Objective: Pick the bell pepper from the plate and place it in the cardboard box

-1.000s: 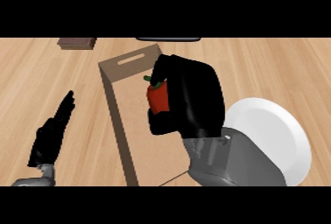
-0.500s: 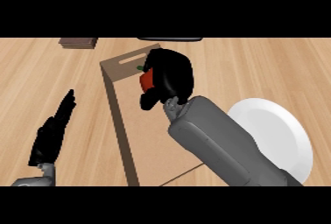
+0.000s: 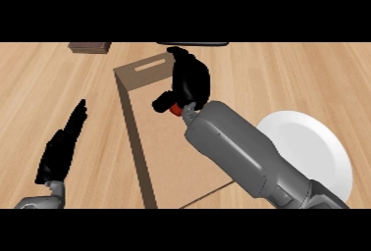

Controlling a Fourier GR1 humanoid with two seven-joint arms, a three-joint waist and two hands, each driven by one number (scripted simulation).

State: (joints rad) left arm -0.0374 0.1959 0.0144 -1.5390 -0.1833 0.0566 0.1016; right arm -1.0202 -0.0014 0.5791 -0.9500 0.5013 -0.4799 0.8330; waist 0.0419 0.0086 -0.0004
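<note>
One black right hand (image 3: pixel 190 82), fingers opened out, letting go of a red bell pepper (image 3: pixel 174 109), hanging above the open cardboard box (image 3: pixel 138 78) near its far end. Only a small red patch of pepper showing under the palm, between thumb and fingers. Probably light, stiff-walled and hollow, with smooth waxy skin likely to slip; best held around the broad shoulders rather than by the stem. Box interior partly hidden by the grey forearm; nothing else visible inside. To the right, white plate (image 3: pixel 313 147), bare, partly covered by the same forearm. At the lower left, left hand (image 3: pixel 62 149) resting flat-fingered and straight above the wooden counter (image 3: pixel 290 73), well apart from box and pepper.
</note>
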